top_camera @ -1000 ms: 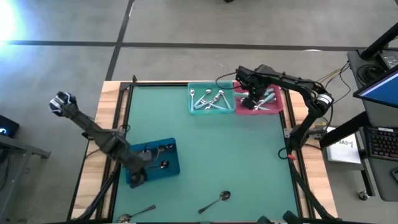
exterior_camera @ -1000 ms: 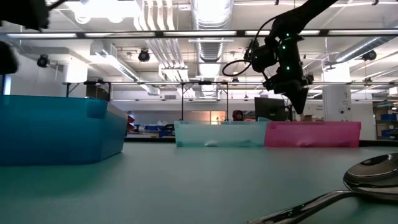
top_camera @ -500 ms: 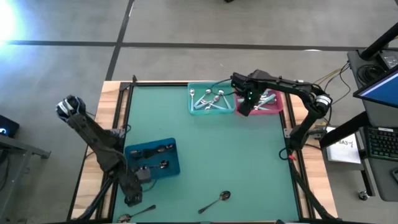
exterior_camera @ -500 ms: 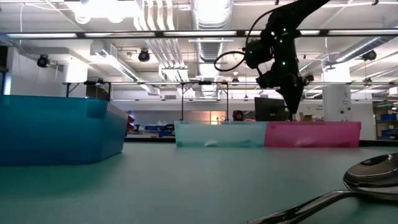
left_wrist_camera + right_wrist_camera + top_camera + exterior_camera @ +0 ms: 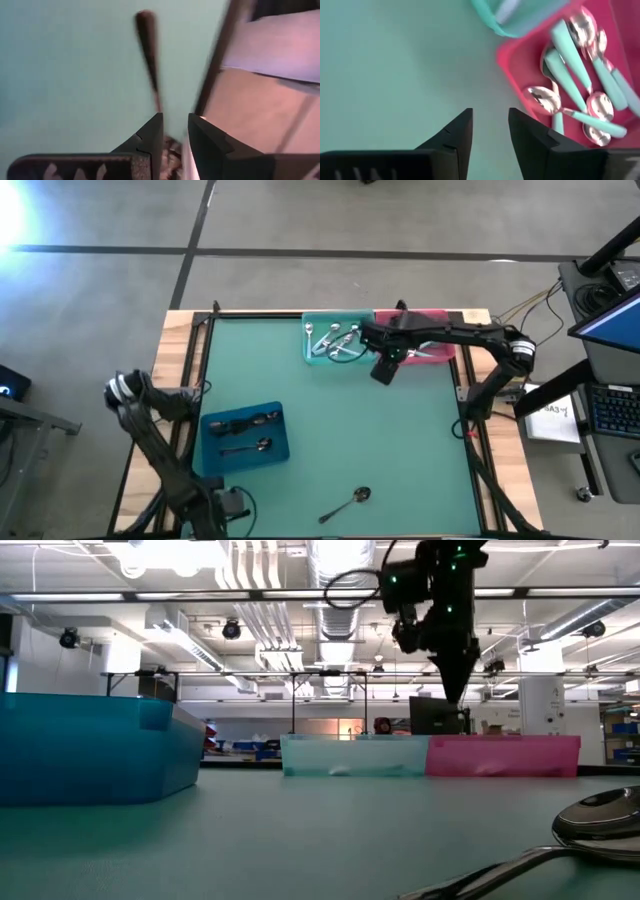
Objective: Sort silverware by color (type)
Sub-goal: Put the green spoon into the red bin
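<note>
My left gripper [image 5: 228, 506] hangs over the table's near left corner, fingers pointing down and slightly apart [image 5: 175, 117]. Below it a dark spoon [image 5: 149, 55] lies on the green mat; its handle runs out from between the fingertips, and I see no touch. The high view hides this spoon under the arm. A silver spoon [image 5: 348, 502] lies near the front edge, its bowl close to the low camera [image 5: 600, 815]. My right gripper [image 5: 383, 371] is open and empty [image 5: 490, 112] above the mat, just in front of the pink bin [image 5: 440, 358].
A blue bin [image 5: 246, 437] with dark spoons sits at the left. At the far edge, a teal bin [image 5: 335, 342] holds pale-handled spoons and the pink bin [image 5: 520, 65] holds mint-handled spoons [image 5: 572, 45]. The wooden border and dark rail [image 5: 260, 100] run beside my left gripper.
My left gripper has swung from above the blue bin toward the near left corner and come down a little over the dark spoon. My right gripper has gone from above the pink bin toward the table's left and near side, out over the bare mat.
</note>
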Tool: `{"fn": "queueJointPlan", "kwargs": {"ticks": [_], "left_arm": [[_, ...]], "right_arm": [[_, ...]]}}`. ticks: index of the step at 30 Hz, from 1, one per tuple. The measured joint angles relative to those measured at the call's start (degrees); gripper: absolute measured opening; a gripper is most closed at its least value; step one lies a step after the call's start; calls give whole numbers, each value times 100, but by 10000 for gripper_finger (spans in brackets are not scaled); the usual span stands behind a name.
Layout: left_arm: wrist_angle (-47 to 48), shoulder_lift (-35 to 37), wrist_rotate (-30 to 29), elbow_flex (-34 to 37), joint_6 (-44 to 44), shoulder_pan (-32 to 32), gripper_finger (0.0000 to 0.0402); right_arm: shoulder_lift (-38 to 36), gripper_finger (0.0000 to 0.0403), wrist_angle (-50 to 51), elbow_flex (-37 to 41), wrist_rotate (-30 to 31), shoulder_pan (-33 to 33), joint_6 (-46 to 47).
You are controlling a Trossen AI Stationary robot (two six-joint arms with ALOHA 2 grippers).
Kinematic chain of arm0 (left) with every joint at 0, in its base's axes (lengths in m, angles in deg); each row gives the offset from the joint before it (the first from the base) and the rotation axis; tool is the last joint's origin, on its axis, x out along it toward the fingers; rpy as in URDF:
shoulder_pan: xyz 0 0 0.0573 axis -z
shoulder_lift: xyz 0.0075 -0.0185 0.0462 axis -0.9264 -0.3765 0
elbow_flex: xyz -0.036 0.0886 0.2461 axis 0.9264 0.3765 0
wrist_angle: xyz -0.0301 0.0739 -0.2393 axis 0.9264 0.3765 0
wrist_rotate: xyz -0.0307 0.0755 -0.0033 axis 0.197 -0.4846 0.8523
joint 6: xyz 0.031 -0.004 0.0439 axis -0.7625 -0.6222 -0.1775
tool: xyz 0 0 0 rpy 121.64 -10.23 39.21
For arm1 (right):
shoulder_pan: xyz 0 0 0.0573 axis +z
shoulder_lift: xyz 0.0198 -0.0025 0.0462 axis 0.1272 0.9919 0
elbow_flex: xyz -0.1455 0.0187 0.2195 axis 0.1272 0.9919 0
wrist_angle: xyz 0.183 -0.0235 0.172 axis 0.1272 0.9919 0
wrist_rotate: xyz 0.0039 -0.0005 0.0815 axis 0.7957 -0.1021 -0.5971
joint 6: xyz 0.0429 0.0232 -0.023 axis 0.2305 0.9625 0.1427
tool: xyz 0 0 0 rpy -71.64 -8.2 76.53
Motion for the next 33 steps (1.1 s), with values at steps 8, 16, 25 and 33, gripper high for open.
{"fn": "queueJointPlan", "kwargs": {"ticks": [8,16,25,33], "left_arm": [[531,-930,-35,-676,31,10,73],[573,-1127,-556,-786,152,-1,73],[-28,-1273,-884,-558,778,38,73],[136,-1564,-896,-593,774,42,73]], "right_arm": [[-61,105,-125,-245,33,347,-12],[-59,95,-775,-259,28,343,-20],[-59,102,-1558,-261,-14,345,-21],[-57,94,-2106,-259,-16,345,-16]]}}
